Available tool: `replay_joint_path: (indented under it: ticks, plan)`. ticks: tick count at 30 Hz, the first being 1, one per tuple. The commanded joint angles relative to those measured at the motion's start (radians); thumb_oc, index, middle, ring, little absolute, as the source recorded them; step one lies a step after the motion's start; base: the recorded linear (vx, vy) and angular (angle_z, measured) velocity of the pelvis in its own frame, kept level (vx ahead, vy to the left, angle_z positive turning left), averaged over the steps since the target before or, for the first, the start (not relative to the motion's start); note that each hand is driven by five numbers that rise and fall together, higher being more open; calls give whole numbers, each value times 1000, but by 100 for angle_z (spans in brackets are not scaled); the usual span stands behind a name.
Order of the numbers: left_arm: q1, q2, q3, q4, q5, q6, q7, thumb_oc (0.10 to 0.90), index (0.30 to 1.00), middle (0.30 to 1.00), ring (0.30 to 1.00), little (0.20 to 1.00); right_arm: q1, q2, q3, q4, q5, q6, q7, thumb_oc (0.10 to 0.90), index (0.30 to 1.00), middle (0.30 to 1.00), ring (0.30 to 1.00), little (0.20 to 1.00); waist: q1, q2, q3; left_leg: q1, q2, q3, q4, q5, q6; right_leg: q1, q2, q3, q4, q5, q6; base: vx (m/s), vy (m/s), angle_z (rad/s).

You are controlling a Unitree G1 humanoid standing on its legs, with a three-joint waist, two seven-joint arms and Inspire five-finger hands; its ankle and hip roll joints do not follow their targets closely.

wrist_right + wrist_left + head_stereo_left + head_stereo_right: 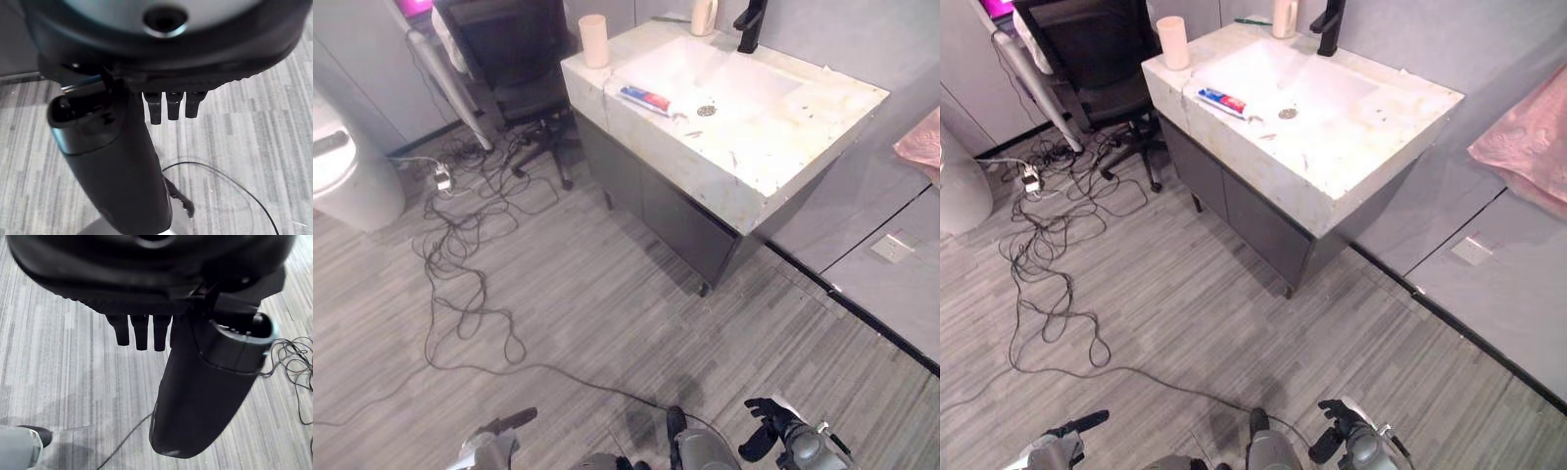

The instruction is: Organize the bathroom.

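Silver-grey forearms ending in dark hands: left hand (146,284) and right hand (161,54) black, rounded, ribbed along one edge, with stubby black fingers (141,335).

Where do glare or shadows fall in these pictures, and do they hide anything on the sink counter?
Left eye view: bright light pales the basin, yet the toothpaste tube and cup stay readable. Right eye view: a dark shadow lies under the cabinet. Left wrist view: the left hand is a dark mass against the evenly lit floor. Right wrist view: the same for the right hand.
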Motion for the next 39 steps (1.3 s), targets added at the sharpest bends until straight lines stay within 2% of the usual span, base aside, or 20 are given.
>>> replay_joint_path:
  ticks: [1,4,7,8,10,13,15,16,17,19,21,22,23,27,29,31,32,34,36,39]
  plan:
    - [26,47,-29,-70,-28,-14,55,800,900,900,900,900,19,-50,-18,3,45,-17,-31,800,900,900,900,900,-11,-38,-17,-86,200,-115,87,-32,8,21,7,41,-38,3,121,265,-63,-3]
    - [28,58,-15,-67,-38,-11,53,800,900,900,900,900,4,-35,-3,17,40,-29,-46,800,900,900,900,900,-7,-37,-14,-46,204,-129,-226,23,22,6,17,61,-30,-3,132,179,78,-45]
    - [43,69,3,-44,-26,-26,31,800,900,900,900,900,-13,-33,22,26,26,-27,-42,800,900,900,900,900,19,-6,-8,-10,231,-241,-638,142,-41,30,39,99,-45,-36,168,368,188,-61]
    - [67,71,8,-27,-6,-41,16,800,900,900,900,900,-12,-32,38,13,27,-5,-38,800,900,900,900,900,42,8,-14,-4,276,-292,-789,200,-73,60,40,102,-71,-51,187,469,152,-65]
    - [86,75,15,-13,10,-50,3,800,900,900,900,900,-8,-31,44,-5,25,15,-33,800,900,900,900,900,57,12,-19,-7,303,-321,-849,219,-84,83,29,94,-86,-60,197,449,102,-74]
    - [123,88,28,32,37,-70,-40,800,900,900,900,900,-3,-25,52,-38,26,56,-31,800,900,900,900,900,86,23,-23,-31,330,-346,-860,223,-92,137,1,69,-73,-115,211,542,217,-87]
    - [131,101,45,55,79,-72,-90,800,900,900,900,900,-11,-10,52,-33,43,76,-55,800,900,900,900,900,96,38,-18,-38,296,-285,-804,205,-81,169,-25,68,-30,-165,229,514,354,-106]
    - [128,111,61,52,115,-55,-114,800,900,900,900,900,-19,1,51,-33,40,89,-65,800,900,900,900,900,97,35,-17,-38,262,-244,-774,153,-55,150,-59,72,16,-157,239,358,303,-86]
    - [127,115,59,53,120,-50,-119,800,900,900,900,900,-21,6,49,-35,33,97,-65,800,900,900,900,900,99,33,-15,-42,257,-241,-756,145,-52,139,-70,73,40,-162,240,310,312,-82]
    - [117,126,54,34,141,-35,-145,800,900,900,900,900,-12,10,40,-58,66,123,-84,800,900,900,900,900,103,12,5,-68,190,-234,-632,108,-33,112,-129,112,102,-72,254,211,288,-63]
    - [116,131,34,5,186,-65,-181,800,900,900,900,900,14,7,17,-66,43,107,-83,800,900,900,900,900,105,0,20,-44,145,-204,-617,39,14,67,-192,147,191,79,238,169,252,-48]
    - [116,131,29,3,199,-74,-190,800,900,900,900,900,22,6,12,-65,38,103,-83,800,900,900,900,900,106,1,23,-35,137,-199,-618,27,25,55,-204,154,210,107,233,246,321,-82]
    - [125,135,10,-16,200,-94,-201,800,900,900,900,900,55,-5,-19,-49,32,80,-73,800,900,900,900,900,103,21,44,18,126,-187,-631,-9,46,-64,-232,176,383,192,215,320,348,-86]
    - [110,150,0,-75,178,-43,-194,800,900,900,900,900,62,-4,-36,-4,18,53,-56,800,900,900,900,900,88,36,62,87,105,-169,-655,-31,50,-119,-170,171,274,138,203,244,127,-60]
    - [80,141,5,-102,182,-10,-188,800,900,900,900,900,70,1,-51,26,14,20,-62,800,900,900,900,900,50,8,78,93,48,-124,-632,-66,63,-118,-105,171,-42,139,242,261,-44,-57]
    - [73,131,2,-109,167,-11,-171,800,900,900,900,900,79,3,-56,41,2,4,-57,800,900,900,900,900,34,-15,77,92,19,-96,-606,-100,72,-132,-104,169,-147,201,277,257,-78,-32]
    - [76,126,-4,-125,137,-11,-144,800,900,900,900,900,89,7,-58,60,-23,-23,-43,800,900,900,900,900,23,-30,84,108,12,-67,-570,-166,81,-170,-88,117,-161,228,304,296,-83,-30]
    - [77,121,-10,-132,125,-11,-125,800,900,900,900,900,92,13,-56,75,-31,-33,-35,800,900,900,900,900,17,-35,96,124,20,-49,-555,-190,90,-217,-62,82,-100,218,309,263,-143,-63]
    - [68,98,-20,-128,134,-18,-104,800,900,900,900,900,84,13,-42,107,10,-43,-21,800,900,900,900,900,14,-44,100,115,8,-51,-542,-172,94,-239,-13,68,-30,177,268,297,-261,-83]
    - [52,82,-47,-106,115,-31,-120,800,900,900,900,900,72,14,-41,137,26,-53,-17,800,900,900,900,900,2,-20,91,102,4,-87,-527,-159,83,-213,10,92,-7,126,224,303,-185,17]
